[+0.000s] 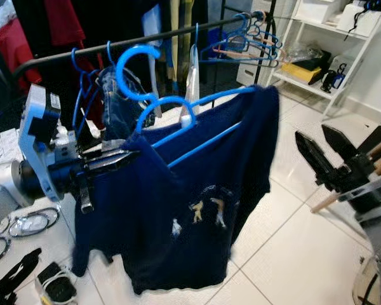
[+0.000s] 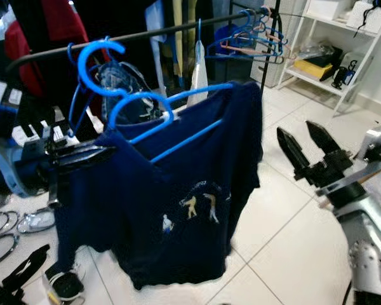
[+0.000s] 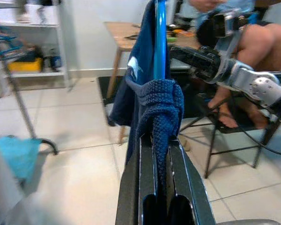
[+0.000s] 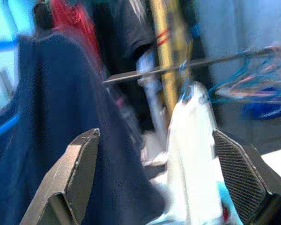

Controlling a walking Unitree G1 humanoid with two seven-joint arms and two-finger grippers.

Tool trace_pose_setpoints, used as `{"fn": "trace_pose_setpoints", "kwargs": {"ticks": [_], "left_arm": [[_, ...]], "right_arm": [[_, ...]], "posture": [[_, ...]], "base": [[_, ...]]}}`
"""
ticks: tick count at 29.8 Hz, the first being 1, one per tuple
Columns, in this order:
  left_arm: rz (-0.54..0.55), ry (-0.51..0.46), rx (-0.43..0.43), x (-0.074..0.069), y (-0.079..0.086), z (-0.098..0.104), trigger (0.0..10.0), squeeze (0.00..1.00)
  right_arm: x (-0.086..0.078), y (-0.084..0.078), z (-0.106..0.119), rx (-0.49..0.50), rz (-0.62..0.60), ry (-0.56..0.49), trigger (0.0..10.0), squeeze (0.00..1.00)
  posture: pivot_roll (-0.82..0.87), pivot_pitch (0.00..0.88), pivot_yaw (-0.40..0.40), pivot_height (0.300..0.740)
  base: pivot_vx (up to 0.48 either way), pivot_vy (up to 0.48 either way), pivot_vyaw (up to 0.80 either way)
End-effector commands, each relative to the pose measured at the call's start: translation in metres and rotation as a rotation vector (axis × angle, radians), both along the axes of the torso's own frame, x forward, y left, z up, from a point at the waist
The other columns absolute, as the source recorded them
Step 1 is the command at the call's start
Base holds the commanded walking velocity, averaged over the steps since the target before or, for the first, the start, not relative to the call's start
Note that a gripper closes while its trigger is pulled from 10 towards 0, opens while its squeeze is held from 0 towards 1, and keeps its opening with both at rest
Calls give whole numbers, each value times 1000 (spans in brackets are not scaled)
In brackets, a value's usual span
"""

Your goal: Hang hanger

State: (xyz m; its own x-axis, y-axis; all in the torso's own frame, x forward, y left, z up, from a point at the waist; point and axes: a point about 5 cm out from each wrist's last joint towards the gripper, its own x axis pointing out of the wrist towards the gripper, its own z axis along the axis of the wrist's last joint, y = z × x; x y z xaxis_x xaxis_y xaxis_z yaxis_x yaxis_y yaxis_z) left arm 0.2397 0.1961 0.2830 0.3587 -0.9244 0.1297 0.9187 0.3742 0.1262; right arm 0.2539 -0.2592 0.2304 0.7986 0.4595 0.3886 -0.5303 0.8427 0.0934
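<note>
A navy sweater (image 1: 197, 190) with small figures printed on its front hangs on a blue hanger (image 1: 203, 143). Its hook (image 1: 165, 105) is below and in front of the black clothes rail (image 1: 171, 35), not over it. This blue hook (image 1: 134, 67) shows just above the sweater, close to the rail. My left gripper (image 1: 117, 160) is shut on the sweater's shoulder and the hanger's end (image 3: 160, 108), holding them up. My right gripper (image 1: 312, 132) is open in the air to the right of the sweater, apart from it.
On the rail hang jeans (image 1: 117, 101), a white garment (image 1: 192, 70) and several blue hangers (image 1: 247, 41) at its far end. A white shelf unit (image 1: 317, 38) stands at the back right. Cables and a black box lie on the floor at left. A seated person (image 3: 253, 42) is to my right.
</note>
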Motion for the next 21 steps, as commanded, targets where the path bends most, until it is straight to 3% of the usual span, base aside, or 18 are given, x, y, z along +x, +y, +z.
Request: {"fn": "trace_pose_setpoints", "kwargs": {"ticks": [1,3,10,12,14,21], "left_arm": [[-45,-21,24,-4,-3,6,10000,0],[-79,-25,39,-5,-4,6,10000,0],[-107,-29,62,-7,-4,8,10000,0],[-134,-41,72,-7,-5,11,10000,0],[-143,-44,72,-7,-6,12,10000,0],[-193,-33,71,-11,-9,13,10000,0]], "right_arm": [[-8,7,2,-8,96,15,10000,0],[-20,12,-1,-60,205,54,10000,0],[-31,5,2,-123,267,76,10000,0],[-32,-13,7,-259,191,110,10000,0],[-31,-19,8,-305,151,122,10000,0],[-27,-30,10,-299,49,125,10000,0]], "posture": [[-79,89,-9,740],[-78,86,-11,740],[-79,82,-10,740],[-91,85,-4,740],[-91,85,-4,740],[-91,89,-1,740]], "base": [[0,0,0],[0,0,0],[0,0,0],[0,0,0],[0,0,0],[0,0,0]]}}
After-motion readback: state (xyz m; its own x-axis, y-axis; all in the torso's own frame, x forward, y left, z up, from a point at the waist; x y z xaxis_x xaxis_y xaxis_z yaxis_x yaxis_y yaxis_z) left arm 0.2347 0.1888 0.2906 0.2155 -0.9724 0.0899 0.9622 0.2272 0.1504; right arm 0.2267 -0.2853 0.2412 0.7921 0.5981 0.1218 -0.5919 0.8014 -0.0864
